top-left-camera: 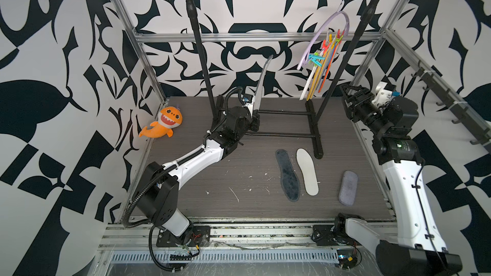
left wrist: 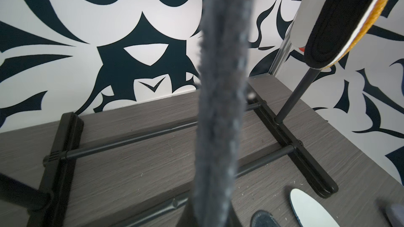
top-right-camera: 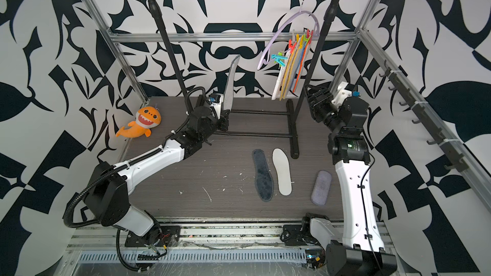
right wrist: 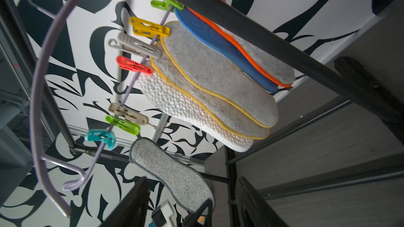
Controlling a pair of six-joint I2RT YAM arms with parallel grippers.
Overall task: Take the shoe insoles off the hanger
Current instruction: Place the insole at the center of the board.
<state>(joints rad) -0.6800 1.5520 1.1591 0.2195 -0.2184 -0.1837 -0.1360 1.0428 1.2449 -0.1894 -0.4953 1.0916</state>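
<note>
Dark insole point(top-left-camera: 288, 175) and white insole point(top-left-camera: 307, 171) lie toward the worktop's front right. My left end effector point(top-left-camera: 252, 108) pinches a grey insole point(top-left-camera: 261, 86) upright; my right end effector point(top-left-camera: 345, 95) stands spread. Behind, pegged insoles point(right wrist: 218, 79) crowd the hanger point(right wrist: 33, 88); a hard tug could unhook it.

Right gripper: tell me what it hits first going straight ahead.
Probably the hanging shoe insoles, which fill the right wrist view ahead of the right gripper. The clothes rail's post runs close beside that line; depth is unclear.
</note>
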